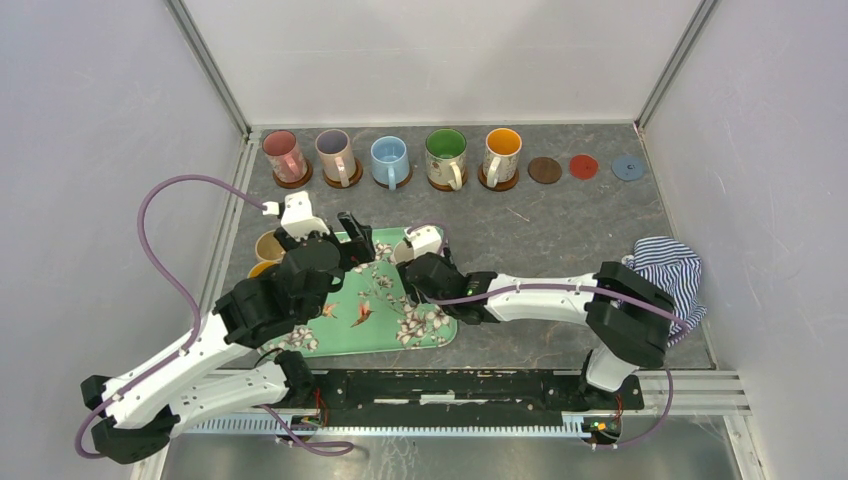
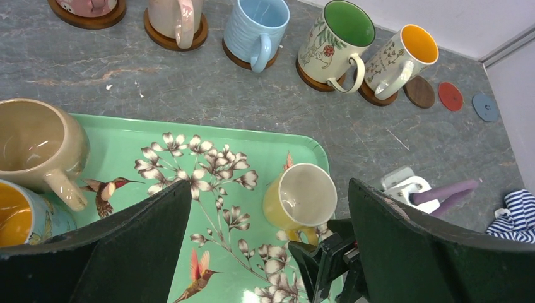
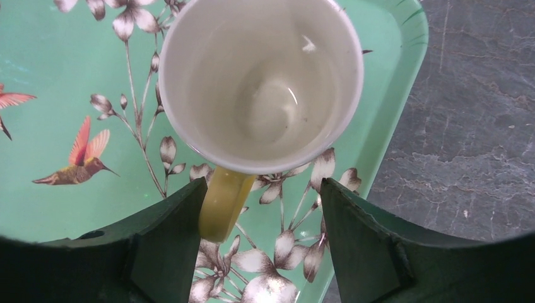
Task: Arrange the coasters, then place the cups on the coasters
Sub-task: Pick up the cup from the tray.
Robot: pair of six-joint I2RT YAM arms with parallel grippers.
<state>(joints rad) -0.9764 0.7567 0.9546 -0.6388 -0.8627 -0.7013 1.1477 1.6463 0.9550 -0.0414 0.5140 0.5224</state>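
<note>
From the top you see the green tray (image 1: 385, 290) close to the arms. Far behind the tray five cups stand in a row, each on one of the wooden coasters (image 1: 293, 183): the pink cup (image 1: 283, 155), the lilac cup (image 1: 334, 153), the blue cup (image 1: 389, 158), the green cup (image 1: 446, 153) and the orange cup (image 1: 502, 150). Right of that row, also behind the tray, lie the brown coaster (image 1: 544, 170), the red coaster (image 1: 583, 166) and the blue-grey coaster (image 1: 627, 167), all bare. At the tray's left end sit the tan cup (image 1: 270, 245) and a second cup (image 1: 262, 269) with an orange inside. Your left arm reaches up from the near left, and your left gripper (image 1: 328, 238) hangs above the tray. Your right arm bends in past the striped cloth (image 1: 670, 265), and your right gripper (image 1: 414, 255) sits over the tray's far right corner and hides what is under it. The left wrist view shows what the top hides: the yellow cup (image 2: 301, 197) stands upright on the tray near that corner. Here your left gripper's jaws are spread wide and hold nothing. The right wrist view looks straight down into the yellow cup, which is white inside. Its handle (image 3: 222, 202) sits between the right gripper's jaws. They are partly apart: one is just beside the handle, the other has a gap, so the cup is not pinched yet.
</note>
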